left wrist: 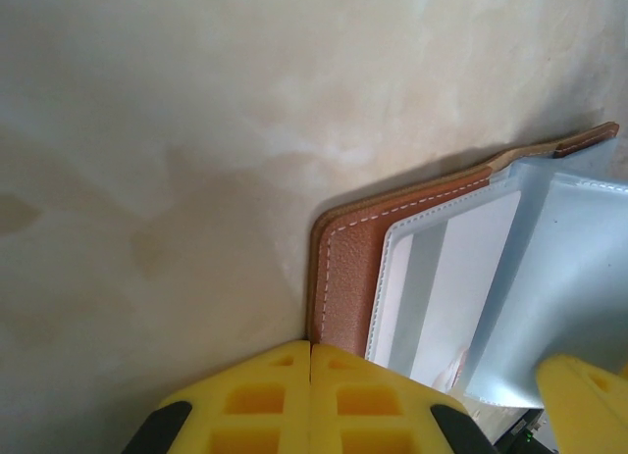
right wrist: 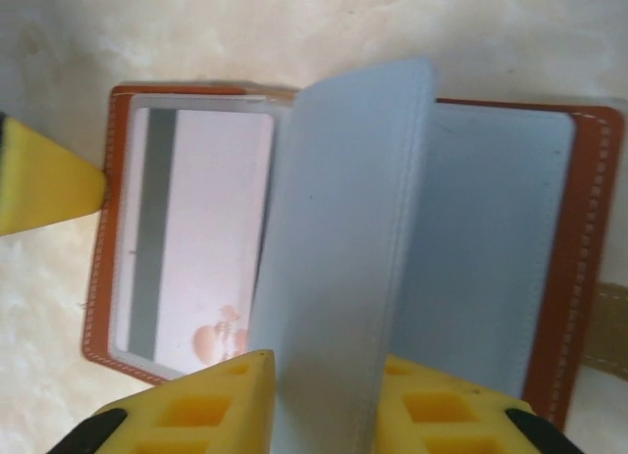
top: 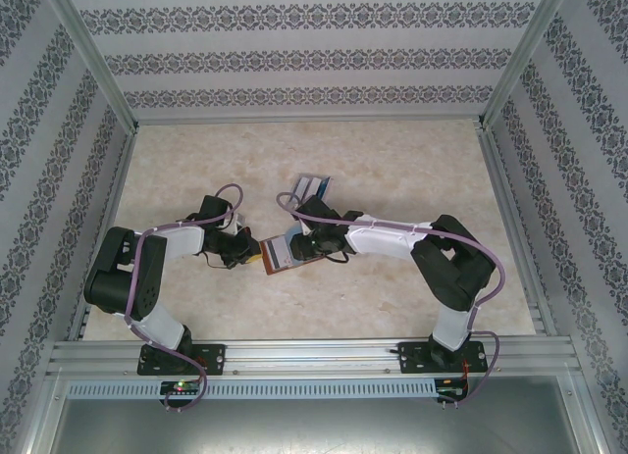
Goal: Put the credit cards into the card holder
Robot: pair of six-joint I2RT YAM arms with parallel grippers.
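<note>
Starting at the left of the top view, the left gripper (top: 242, 250) lies low over the table (top: 422, 170). Its yellow fingers (left wrist: 245, 405) are pressed flat together with nothing between them, and their tips meet the brown corner of the card holder (left wrist: 343, 277) at its 9 o'clock edge.

The card holder (top: 278, 255) lies spread open at mid-table between the two grippers, brown cover down and grey-blue sleeves up. One credit card (right wrist: 196, 248) sits inside the sleeve on the 9 o'clock side, showing a pale face with a grey stripe. A grey-blue leaf (right wrist: 343, 228) stands up from the spine.

The right gripper (right wrist: 324, 361) sits at the holder's 3 o'clock. Its jaws are partly apart and the leaf rises between its fingers (right wrist: 196, 410). Whether the pads touch the leaf cannot be told.

The loose credit cards (top: 314, 187) lie at 1 o'clock from the holder, apart from it.
</note>
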